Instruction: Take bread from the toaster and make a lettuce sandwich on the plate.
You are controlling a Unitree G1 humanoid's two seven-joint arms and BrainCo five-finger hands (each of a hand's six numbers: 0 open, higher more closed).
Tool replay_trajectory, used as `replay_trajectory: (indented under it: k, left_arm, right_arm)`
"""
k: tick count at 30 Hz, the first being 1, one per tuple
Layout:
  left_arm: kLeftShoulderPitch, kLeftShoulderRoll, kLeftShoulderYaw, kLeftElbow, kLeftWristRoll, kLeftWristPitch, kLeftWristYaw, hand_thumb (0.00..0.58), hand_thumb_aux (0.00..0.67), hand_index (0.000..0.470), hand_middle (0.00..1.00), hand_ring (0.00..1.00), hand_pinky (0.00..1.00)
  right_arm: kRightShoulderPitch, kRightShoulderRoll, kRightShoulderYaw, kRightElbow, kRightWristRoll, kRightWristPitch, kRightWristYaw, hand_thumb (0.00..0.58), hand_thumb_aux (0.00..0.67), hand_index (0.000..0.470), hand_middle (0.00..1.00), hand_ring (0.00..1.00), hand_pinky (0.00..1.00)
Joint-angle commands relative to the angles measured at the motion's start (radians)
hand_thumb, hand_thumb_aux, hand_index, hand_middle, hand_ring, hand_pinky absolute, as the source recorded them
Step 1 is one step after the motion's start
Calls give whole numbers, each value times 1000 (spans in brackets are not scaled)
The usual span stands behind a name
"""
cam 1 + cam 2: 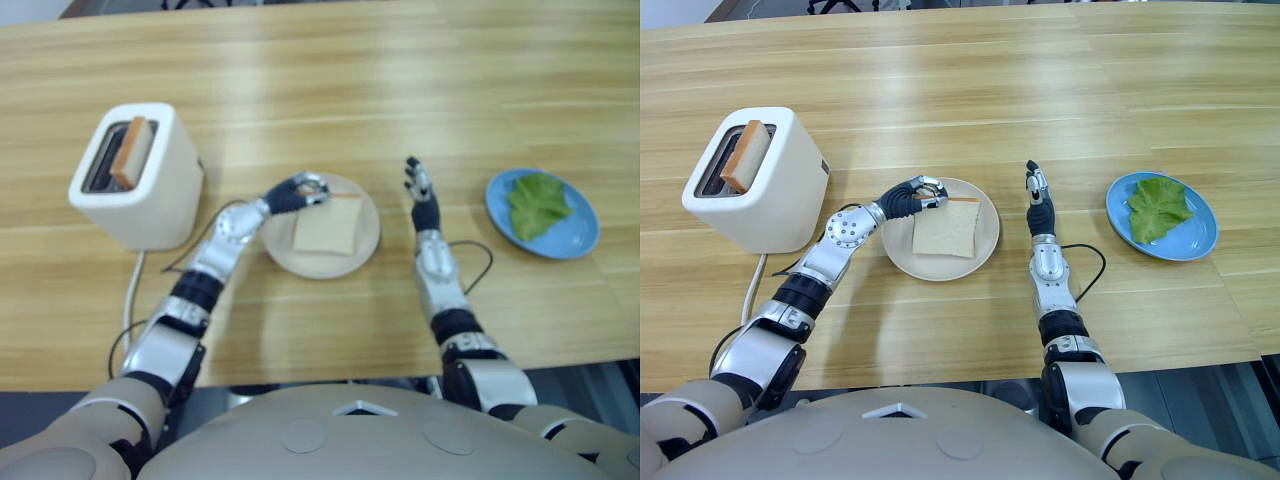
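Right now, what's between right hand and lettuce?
Bare table, then the rim of the blue plate, between right hand and lettuce; right eye view shows it.

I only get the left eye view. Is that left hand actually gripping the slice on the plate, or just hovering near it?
Observer: Hovering, it seems. The left hand has its fingers curled above the far left corner of the bread slice, which lies flat on the beige plate.
Operator: And the other hand?
Observer: The right hand is open, holds nothing and stands clear of that plate.
Operator: Any bread left?
Observer: A second slice stands in the toaster; its other slot looks empty.
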Motion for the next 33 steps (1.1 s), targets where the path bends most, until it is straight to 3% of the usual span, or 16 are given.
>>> replay_trajectory:
  k: [1, 2, 8, 15, 20, 27, 30, 33]
  left_arm:
    - [-14, 74, -73, 23, 213, -10, 138, 205, 131, 90, 0, 0, 0]
    - [-16, 90, -86, 12, 265, -7, 186, 0, 0, 0, 0, 0, 0]
    - [-14, 188, -135, -124, 554, 85, 409, 0, 0, 0, 0, 0, 0]
    - [37, 280, -114, -402, 760, 186, 516, 0, 0, 0, 0, 0, 0]
    - [153, 239, -21, -568, 529, 125, 453, 0, 0, 0, 0, 0, 0]
    - [385, 2, 107, -573, 15, 58, 376, 0, 0, 0, 0, 0, 0]
    - [436, -64, 138, -532, -66, 43, 370, 0, 0, 0, 0, 0, 0]
    - [460, -82, 131, -499, -31, 8, 398, 0, 0, 0, 0, 0, 0]
  right_arm:
    - [13, 2, -3, -27, 2, 16, -3, 0, 0, 0, 0, 0, 0]
    - [16, 3, -2, -29, 1, 16, -3, 0, 0, 0, 0, 0, 0]
    - [29, 6, 1, -40, 0, 21, 1, 0, 0, 0, 0, 0, 0]
    - [36, 6, 8, -76, -4, 16, 8, 0, 0, 0, 0, 0, 0]
    - [96, -27, 38, -303, -71, 8, 9, 0, 0, 0, 0, 0, 0]
    - [160, -234, -69, -741, -238, 131, -9, 0, 0, 0, 0, 0, 0]
    - [130, -386, -110, -720, -364, 174, -32, 0, 0, 0, 0, 0, 0]
    - [73, -600, -73, -537, -582, 229, -99, 0, 0, 0, 0, 0, 0]
